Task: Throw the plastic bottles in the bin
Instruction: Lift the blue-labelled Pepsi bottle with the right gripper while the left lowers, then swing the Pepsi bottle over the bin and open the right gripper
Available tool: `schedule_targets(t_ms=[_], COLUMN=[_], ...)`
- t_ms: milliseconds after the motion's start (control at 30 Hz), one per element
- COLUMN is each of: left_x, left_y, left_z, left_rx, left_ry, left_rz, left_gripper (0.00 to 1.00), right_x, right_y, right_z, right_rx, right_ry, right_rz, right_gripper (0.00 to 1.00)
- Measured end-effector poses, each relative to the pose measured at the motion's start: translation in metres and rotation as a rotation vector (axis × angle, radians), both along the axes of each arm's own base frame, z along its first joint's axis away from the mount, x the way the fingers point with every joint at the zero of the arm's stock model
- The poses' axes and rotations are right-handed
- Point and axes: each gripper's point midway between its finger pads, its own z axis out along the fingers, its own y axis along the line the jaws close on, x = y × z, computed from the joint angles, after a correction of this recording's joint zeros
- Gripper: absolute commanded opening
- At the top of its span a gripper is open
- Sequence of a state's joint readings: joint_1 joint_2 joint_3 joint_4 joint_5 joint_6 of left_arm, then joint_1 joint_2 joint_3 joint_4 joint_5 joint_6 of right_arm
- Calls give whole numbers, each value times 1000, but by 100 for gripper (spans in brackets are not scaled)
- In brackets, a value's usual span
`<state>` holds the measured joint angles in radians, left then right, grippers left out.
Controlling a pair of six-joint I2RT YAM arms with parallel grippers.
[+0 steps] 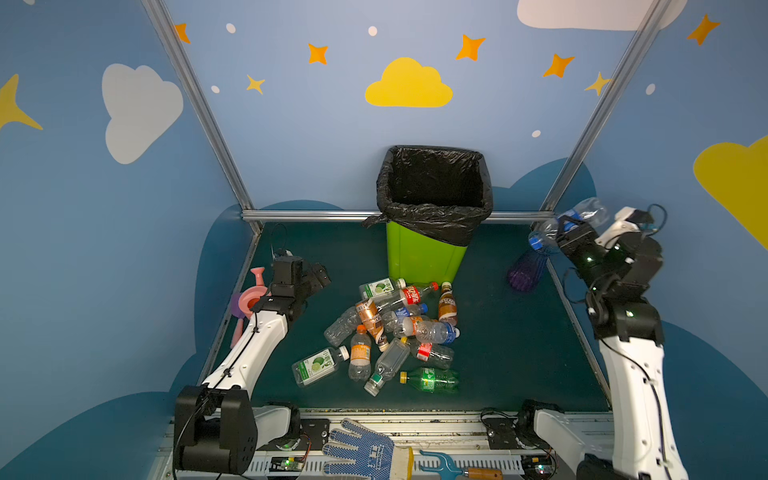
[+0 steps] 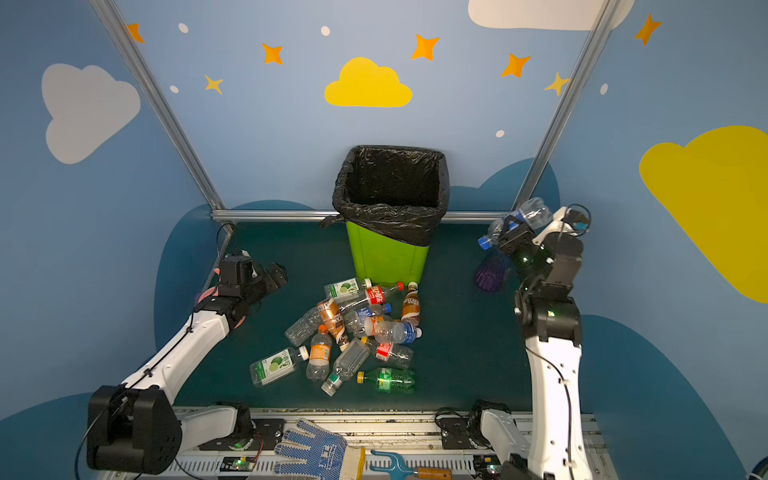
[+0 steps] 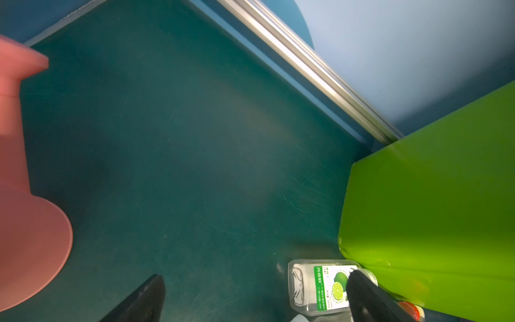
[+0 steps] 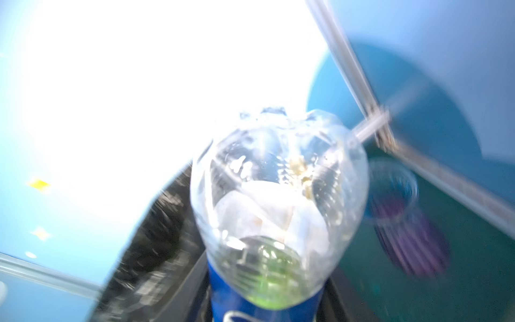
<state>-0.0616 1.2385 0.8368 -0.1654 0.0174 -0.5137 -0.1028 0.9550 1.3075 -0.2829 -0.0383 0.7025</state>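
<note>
Several plastic bottles (image 1: 390, 332) (image 2: 353, 328) lie in a heap on the green mat in front of the bin (image 1: 424, 257) (image 2: 386, 257), a lime-green bin with a black bag over its rim. My right gripper (image 1: 568, 229) (image 2: 514, 230) is raised at the right rear, shut on a clear bottle with a blue label (image 1: 588, 210) (image 2: 534, 210) (image 4: 278, 195). My left gripper (image 1: 320, 276) (image 2: 277, 274) (image 3: 255, 274) hangs open over bare mat left of the heap. A lime-label bottle (image 3: 320, 287) lies by one of its fingers, against the bin (image 3: 432, 195).
A ribbed purple vase (image 1: 525, 272) (image 4: 412, 245) stands under the held bottle near the right rail. A pink watering can (image 1: 251, 299) (image 3: 25, 223) sits beside the left arm. A dotted blue glove (image 1: 361, 451) and a blue hand tool (image 1: 444, 463) lie on the front rail.
</note>
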Motion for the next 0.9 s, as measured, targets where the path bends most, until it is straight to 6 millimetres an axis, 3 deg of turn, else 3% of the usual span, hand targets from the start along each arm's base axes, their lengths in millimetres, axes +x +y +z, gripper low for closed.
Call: schedule_targets(t_ms=[100,200,267,333,400,433,500,567,633,700,833,900], left_x=[1,1,0,-1,-2,-4,-8,-12,-15,-19,-20,-22], left_y=[-1,-4,-7,-8,-8,-8,-8,-7,-7,-7,-11,-13], left_z=[-6,-13,-16,-17,-17,-18,-16,-8,2,10,18,16], left_rx=[-17,-38,-54,-61,-64,-64,-62,-61,-61,-63,-81,-96], left_ry=[18,39,51,58,63,70,76,59,26,0,-25,-23], left_rz=[7,0,-5,-8,-11,-13,-15,-13,-11,-13,-32,-39], left_gripper=[100,100,100,100,100,100,100,100,100,100,100,100], right_x=[-16,4,41,77,115,128,140,136,121,101,44,22], right_y=[1,16,54,107,154,173,190,187,174,161,134,121], right_z=[57,90,104,122,125,113,69,27,8,21,81,92], right_rx=[7,40,29,-16,-75,-98,-123,-136,-148,-163,-185,-188], right_ry=[-157,-237,-227,-208,-179,-140,-33,53,97,57,-150,-211], right_rz=[-2,72,206,380,511,555,595,578,537,499,423,383], right_gripper=[49,54,62,73,83,88,95,96,96,96,97,96])
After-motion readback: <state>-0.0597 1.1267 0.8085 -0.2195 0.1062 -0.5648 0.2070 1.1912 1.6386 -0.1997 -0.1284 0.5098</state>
